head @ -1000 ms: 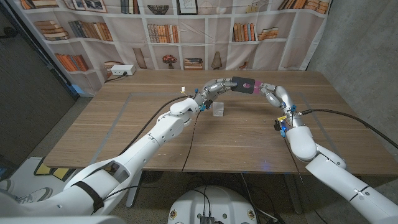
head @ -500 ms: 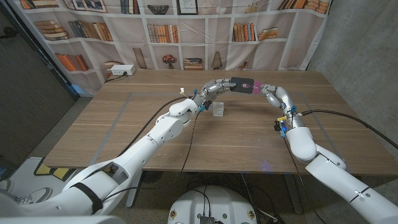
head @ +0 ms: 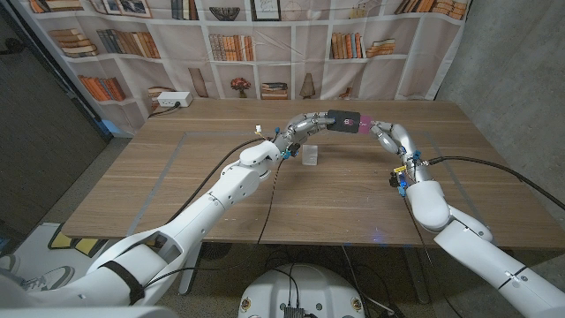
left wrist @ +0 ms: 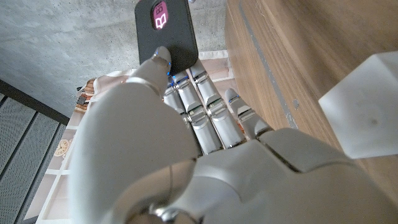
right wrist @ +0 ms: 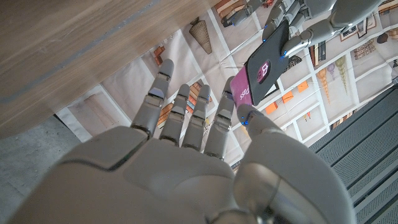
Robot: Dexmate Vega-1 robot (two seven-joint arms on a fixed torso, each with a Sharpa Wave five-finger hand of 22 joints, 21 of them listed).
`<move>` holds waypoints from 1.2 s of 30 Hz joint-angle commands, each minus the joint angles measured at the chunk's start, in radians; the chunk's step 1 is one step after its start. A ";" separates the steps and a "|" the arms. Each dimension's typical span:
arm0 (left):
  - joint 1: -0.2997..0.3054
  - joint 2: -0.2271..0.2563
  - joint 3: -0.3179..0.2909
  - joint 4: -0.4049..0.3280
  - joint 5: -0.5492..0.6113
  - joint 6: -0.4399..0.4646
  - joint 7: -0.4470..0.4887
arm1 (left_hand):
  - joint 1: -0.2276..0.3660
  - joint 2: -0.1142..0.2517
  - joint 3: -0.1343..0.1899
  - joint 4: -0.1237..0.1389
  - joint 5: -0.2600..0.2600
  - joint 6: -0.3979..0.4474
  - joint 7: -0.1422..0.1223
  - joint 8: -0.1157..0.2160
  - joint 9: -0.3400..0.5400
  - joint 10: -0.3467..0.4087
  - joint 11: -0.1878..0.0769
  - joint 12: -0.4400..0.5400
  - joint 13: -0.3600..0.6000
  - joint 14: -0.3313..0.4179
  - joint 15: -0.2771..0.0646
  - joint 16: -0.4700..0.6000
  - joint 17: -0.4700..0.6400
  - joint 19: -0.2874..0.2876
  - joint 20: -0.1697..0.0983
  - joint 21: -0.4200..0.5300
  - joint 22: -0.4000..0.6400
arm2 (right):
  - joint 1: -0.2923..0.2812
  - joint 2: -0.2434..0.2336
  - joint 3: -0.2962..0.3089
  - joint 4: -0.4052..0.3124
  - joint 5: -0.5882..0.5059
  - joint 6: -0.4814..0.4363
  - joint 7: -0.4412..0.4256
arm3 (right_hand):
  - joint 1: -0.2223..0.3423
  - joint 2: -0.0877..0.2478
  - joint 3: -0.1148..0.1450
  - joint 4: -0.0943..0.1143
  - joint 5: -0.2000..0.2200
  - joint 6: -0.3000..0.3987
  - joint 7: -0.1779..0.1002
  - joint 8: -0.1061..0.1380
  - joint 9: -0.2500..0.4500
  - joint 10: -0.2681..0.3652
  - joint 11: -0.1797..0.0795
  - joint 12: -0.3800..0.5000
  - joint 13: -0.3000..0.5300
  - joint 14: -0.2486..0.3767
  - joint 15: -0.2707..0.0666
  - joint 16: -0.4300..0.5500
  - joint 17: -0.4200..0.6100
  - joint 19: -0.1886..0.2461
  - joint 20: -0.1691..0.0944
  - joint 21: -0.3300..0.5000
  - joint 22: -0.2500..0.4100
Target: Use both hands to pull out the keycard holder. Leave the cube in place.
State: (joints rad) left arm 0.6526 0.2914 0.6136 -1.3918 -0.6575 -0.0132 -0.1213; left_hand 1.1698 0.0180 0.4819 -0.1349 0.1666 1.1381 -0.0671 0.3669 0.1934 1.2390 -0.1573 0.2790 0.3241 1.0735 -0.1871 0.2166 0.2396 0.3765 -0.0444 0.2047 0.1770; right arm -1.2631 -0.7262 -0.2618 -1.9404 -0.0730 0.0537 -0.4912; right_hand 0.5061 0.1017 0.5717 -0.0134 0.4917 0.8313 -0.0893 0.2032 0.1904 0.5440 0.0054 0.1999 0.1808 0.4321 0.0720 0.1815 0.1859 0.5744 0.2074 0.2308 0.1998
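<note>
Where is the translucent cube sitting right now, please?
In the head view, the cube sits on the wooden table near its middle, just below the left hand, which holds the black keycard holder up with the right hand.

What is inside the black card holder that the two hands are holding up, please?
A pink card sticks out of the black holder on the right hand's side, gripped there; the left hand grips the holder. The card's remainder is covered.

left robot hand (head: 305,124), right robot hand (head: 383,132) — both raised (pinching)
</note>
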 commanded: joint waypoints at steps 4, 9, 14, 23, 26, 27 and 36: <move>-0.007 -0.002 0.003 0.010 0.001 0.005 -0.003 | 0.000 0.010 0.016 0.007 0.006 0.040 0.040 0.006 0.004 0.023 -0.021 0.006 0.182 0.001 -0.033 0.000 0.001 -0.005 -0.007 -0.001 0.003 | -0.007 0.004 0.006 -0.001 -0.014 -0.001 -0.024 | -0.003 -0.026 0.001 -0.020 -0.002 -0.008 0.008 -0.006 0.001 0.002 -0.011 0.005 0.001 0.027 0.006 0.005 -0.002 0.024 0.007 0.009 0.002; -0.015 -0.006 0.004 0.020 0.003 0.004 -0.008 | 0.001 0.009 0.017 0.006 0.006 0.041 0.041 0.007 0.004 0.024 -0.019 0.007 0.183 0.001 -0.033 0.000 0.001 -0.005 -0.007 -0.001 0.003 | -0.011 0.014 0.010 -0.002 -0.012 -0.008 -0.037 | -0.018 -0.057 -0.011 -0.033 -0.008 -0.036 0.041 -0.017 0.001 0.004 -0.008 0.007 0.001 0.034 0.012 0.005 -0.002 0.033 0.009 0.012 0.001; -0.025 -0.012 0.006 0.035 0.004 0.001 -0.017 | 0.003 0.008 0.017 0.004 0.006 0.039 0.040 0.007 0.004 0.024 -0.021 0.007 0.183 0.002 -0.036 0.000 0.001 -0.005 -0.006 -0.001 0.003 | -0.017 0.021 0.014 -0.016 -0.011 -0.042 -0.047 | -0.031 -0.080 -0.021 -0.043 -0.020 -0.072 0.078 -0.024 0.003 0.003 0.002 0.007 0.001 0.040 0.013 0.005 -0.001 0.041 0.007 0.015 0.001; -0.040 -0.019 0.009 0.056 0.006 -0.004 -0.034 | 0.001 0.008 0.017 0.005 0.006 0.041 0.039 0.008 0.004 0.024 -0.017 0.006 0.184 0.000 -0.033 -0.001 0.002 -0.005 -0.007 -0.001 0.003 | -0.029 0.027 0.021 -0.069 -0.024 -0.149 -0.071 | -0.053 -0.136 -0.061 -0.072 -0.066 -0.172 0.106 -0.031 0.008 -0.026 0.028 0.000 0.002 0.043 0.024 0.003 -0.001 0.054 0.004 0.017 -0.001; -0.043 -0.020 0.008 0.060 0.007 -0.007 -0.037 | 0.001 0.008 0.017 0.005 0.006 0.041 0.040 0.008 0.004 0.025 -0.020 0.006 0.183 0.001 -0.034 0.000 0.002 -0.005 -0.007 -0.001 0.003 | -0.030 0.028 0.021 -0.081 -0.030 -0.175 -0.078 | -0.054 -0.148 -0.070 -0.079 -0.080 -0.189 0.109 -0.030 0.008 -0.030 0.028 0.000 0.003 0.044 0.025 0.003 -0.001 0.055 0.003 0.017 -0.001; -0.043 -0.020 0.008 0.060 0.008 -0.008 -0.037 | 0.001 0.008 0.017 0.005 0.006 0.041 0.041 0.008 0.004 0.026 -0.019 0.006 0.183 0.001 -0.034 0.000 0.002 -0.005 -0.007 -0.001 0.003 | -0.029 0.029 0.021 -0.084 -0.031 -0.184 -0.082 | -0.054 -0.151 -0.072 -0.081 -0.084 -0.195 0.108 -0.030 0.008 -0.033 0.028 0.000 0.003 0.043 0.025 0.003 -0.001 0.056 0.003 0.017 -0.001; -0.038 -0.014 0.004 0.053 0.010 -0.010 -0.034 | 0.001 0.009 0.018 0.005 0.006 0.040 0.041 0.008 0.004 0.024 -0.019 0.005 0.184 0.001 -0.035 -0.001 0.002 -0.005 -0.007 -0.001 0.003 | -0.028 0.020 0.020 -0.135 -0.049 -0.285 -0.089 | -0.034 -0.168 -0.088 -0.108 -0.129 -0.265 0.105 -0.032 0.010 -0.056 0.028 -0.003 0.003 0.038 0.026 0.001 -0.002 0.058 0.003 0.016 -0.002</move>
State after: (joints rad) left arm 0.6144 0.2743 0.6204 -1.3382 -0.6509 -0.0182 -0.1535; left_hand 1.1697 0.0180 0.4863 -0.1392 0.1668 1.1381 -0.0671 0.3709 0.1935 1.2389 -0.1573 0.2790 0.3241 1.0735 -0.1871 0.2166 0.2396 0.3728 -0.0408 0.2047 0.1770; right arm -1.2897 -0.7009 -0.2431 -2.0192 -0.1009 -0.1180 -0.5655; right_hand 0.4601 -0.0574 0.4854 -0.1121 0.3714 0.5830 0.0192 0.1734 0.1980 0.4968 0.0338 0.1999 0.1809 0.4725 0.0923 0.1814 0.1814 0.6249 0.2107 0.2441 0.1951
